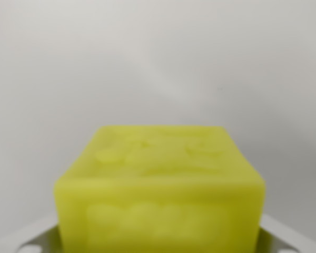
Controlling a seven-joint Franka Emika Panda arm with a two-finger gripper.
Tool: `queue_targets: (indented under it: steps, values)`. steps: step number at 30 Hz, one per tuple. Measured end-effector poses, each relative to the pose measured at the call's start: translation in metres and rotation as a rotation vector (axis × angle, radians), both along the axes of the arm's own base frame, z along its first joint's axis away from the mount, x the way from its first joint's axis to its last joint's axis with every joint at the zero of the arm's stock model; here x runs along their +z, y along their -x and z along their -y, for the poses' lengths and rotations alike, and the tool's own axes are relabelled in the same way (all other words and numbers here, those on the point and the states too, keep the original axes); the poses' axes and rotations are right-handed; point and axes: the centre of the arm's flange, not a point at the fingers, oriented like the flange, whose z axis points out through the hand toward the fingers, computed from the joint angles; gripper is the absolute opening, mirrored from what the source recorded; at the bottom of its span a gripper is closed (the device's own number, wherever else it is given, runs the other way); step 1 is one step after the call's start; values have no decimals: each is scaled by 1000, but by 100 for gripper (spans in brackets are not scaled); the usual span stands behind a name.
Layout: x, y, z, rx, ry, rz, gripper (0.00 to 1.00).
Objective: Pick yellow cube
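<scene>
Yellow cube fills the wrist view, right up close!

Wrist view: the yellow cube [160, 195] sits low and centre, blurred, embossed on its faces, against a plain pale surface [158, 63]. Grey gripper fingers [34, 237] flank it at both bottom corners; whether they pinch it, I can't tell.

Yellow cube [160, 195], blurred, close, embossed faces
</scene>
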Motion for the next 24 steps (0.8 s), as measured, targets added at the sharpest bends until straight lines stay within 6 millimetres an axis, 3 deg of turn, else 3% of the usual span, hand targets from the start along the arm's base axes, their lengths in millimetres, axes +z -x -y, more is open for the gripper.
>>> queue_targets:
  steps: [24]
  values:
    - [40,0,0,0,0,-1,0]
